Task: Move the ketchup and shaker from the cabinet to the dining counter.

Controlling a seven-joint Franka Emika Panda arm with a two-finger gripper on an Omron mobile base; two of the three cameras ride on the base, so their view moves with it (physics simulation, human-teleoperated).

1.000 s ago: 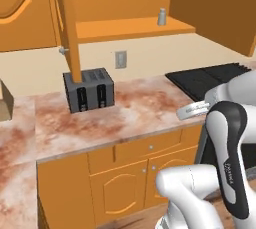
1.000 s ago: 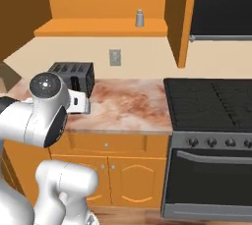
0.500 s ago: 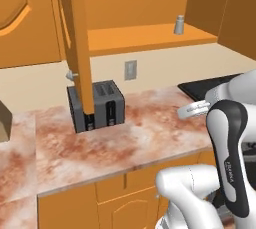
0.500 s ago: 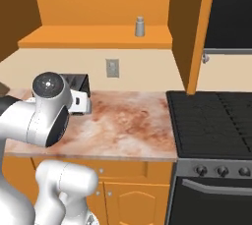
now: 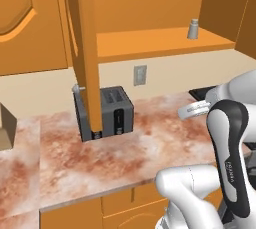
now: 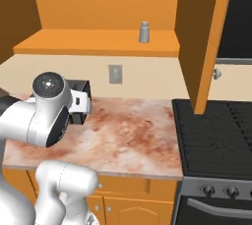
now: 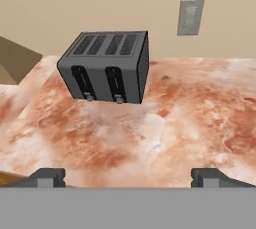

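Orange cabinet (image 6: pixel 98 42) stands open, shaker (image 6: pixel 144 32) upright on its shelf, ketchup unseen. Gripper (image 7: pixel 128 177) spread wide, empty, above the marble table (image 7: pixel 190 118). Shaker likely light, rigid, slick; grasp mid-body.

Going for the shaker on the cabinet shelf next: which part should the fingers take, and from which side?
Grip the shaker around its straight cylindrical body, below the narrower rounded cap, coming in level from the open front of the cabinet. It stands upright and alone on the shelf, with room either side for the fingers. The gripper is open, well above the worktop.
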